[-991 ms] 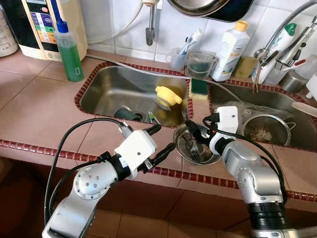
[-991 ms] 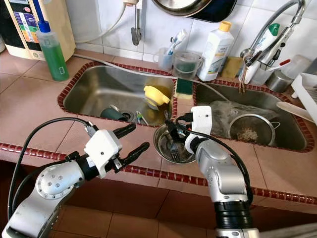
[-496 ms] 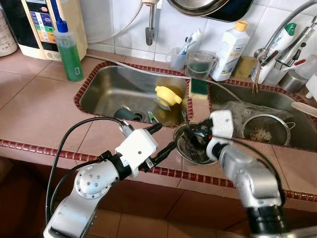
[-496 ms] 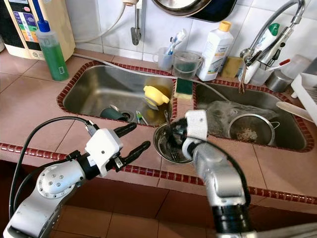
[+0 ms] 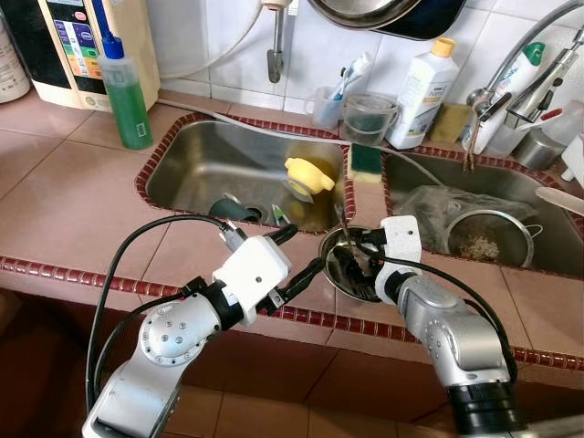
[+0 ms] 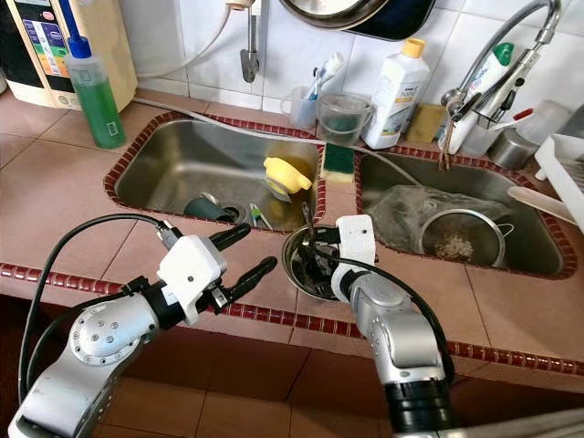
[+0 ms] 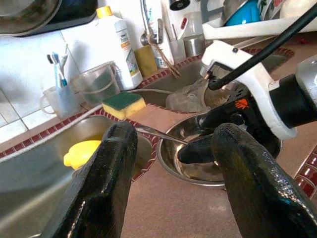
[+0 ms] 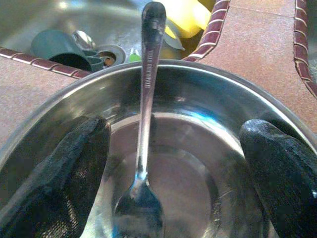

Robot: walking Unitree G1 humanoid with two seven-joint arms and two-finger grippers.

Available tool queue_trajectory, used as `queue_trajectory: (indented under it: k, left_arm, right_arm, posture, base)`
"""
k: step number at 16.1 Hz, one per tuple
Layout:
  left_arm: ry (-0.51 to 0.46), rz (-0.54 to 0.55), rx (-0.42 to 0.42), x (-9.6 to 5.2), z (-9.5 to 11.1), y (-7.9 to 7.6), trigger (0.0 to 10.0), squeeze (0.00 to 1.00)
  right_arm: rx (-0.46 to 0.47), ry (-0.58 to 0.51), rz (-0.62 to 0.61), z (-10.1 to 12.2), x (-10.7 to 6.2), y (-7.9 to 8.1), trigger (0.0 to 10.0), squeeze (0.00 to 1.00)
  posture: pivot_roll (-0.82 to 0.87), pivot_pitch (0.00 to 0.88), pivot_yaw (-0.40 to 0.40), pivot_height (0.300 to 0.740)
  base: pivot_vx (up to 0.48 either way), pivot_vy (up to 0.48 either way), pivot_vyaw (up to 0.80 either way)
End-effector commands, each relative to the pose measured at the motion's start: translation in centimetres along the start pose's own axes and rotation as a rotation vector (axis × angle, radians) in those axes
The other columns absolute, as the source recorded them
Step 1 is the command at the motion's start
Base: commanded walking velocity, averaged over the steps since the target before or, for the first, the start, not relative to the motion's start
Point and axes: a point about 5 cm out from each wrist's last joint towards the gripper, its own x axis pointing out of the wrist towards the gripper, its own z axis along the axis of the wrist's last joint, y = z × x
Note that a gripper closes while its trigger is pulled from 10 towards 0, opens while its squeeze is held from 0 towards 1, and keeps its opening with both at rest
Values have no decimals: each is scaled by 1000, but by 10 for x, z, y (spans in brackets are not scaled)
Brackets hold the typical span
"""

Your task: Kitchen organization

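A steel bowl [image 5: 339, 274] sits on the tiled counter in front of the divider between the two sinks. A metal utensil [image 8: 146, 94] lies in it, its handle [image 5: 342, 226] slanting up over the far rim. My right gripper [image 8: 171, 166] reaches down into the bowl, open, with one black finger [image 8: 62, 173] on each side of the utensil and not touching it. My left gripper [image 5: 301, 254] hovers open over the counter just left of the bowl, holding nothing. The left wrist view looks between its fingers [image 7: 106, 168] at the bowl [image 7: 171, 161] and the right wrist.
The left sink [image 5: 205, 160] holds a yellow item [image 5: 310, 173] and a dark cup [image 5: 233, 210]. A strainer [image 5: 488, 239] sits in the right sink. A green soap bottle [image 5: 128, 96], sponge [image 5: 367, 160] and white bottle [image 5: 424, 82] line the back. The counter's front edge [image 5: 55, 271] is close.
My right gripper has moved left and down into the bowl, and the utensil's handle now sticks up over the far rim. The left arm has stayed put.
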Motion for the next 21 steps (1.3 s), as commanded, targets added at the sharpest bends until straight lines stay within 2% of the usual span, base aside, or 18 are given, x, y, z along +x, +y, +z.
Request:
queue_trajectory:
  k: [1, 3, 4, 5, 7, 9, 15, 21]
  left_arm:
    - [-9, 0, 9, 2, 4, -1, 10000, 0]
    - [-9, 4, 6, 3, 4, -1, 10000, 0]
    - [-8, -1, 5, 2, 5, -2, 10000, 0]
    - [-9, -8, 6, 1, 5, -3, 10000, 0]
    - [4, -61, 11, -2, 3, -10, 10000, 0]
    - [4, -78, -2, -2, 4, -13, 10000, 0]
    - [13, -87, 1, -2, 3, -14, 10000, 0]
    - [17, -87, 5, -2, 4, -12, 10000, 0]
  right_arm:
    - [15, -15, -23, 5, 1, -8, 4667, 0]
    - [20, -17, -42, 9, 5, -14, 2824, 0]
    - [28, -19, -41, 12, 6, -15, 235, 0]
    - [29, -23, -45, 13, 7, -16, 431, 0]
    - [27, -29, -46, 15, 9, -18, 0, 0]
    - [33, -28, -44, 15, 9, -18, 0, 0]
    - [92, -25, -48, 12, 10, -20, 0, 0]
    - [152, 22, -45, -1, 11, -20, 0, 0]
  posture:
    - [44, 82, -119, 740]
    - [46, 85, -119, 740]
    - [47, 86, -120, 740]
    - [48, 87, -121, 740]
    - [50, 88, -123, 740]
    - [49, 90, -123, 740]
    - [47, 88, -119, 740]
    - [50, 90, -115, 740]
  base:
    - [0, 0, 0]
    - [0, 0, 0]
    - [0, 0, 0]
    - [0, 0, 0]
    - [0, 0, 0]
    - [0, 0, 0]
    - [0, 0, 0]
    - [0, 0, 0]
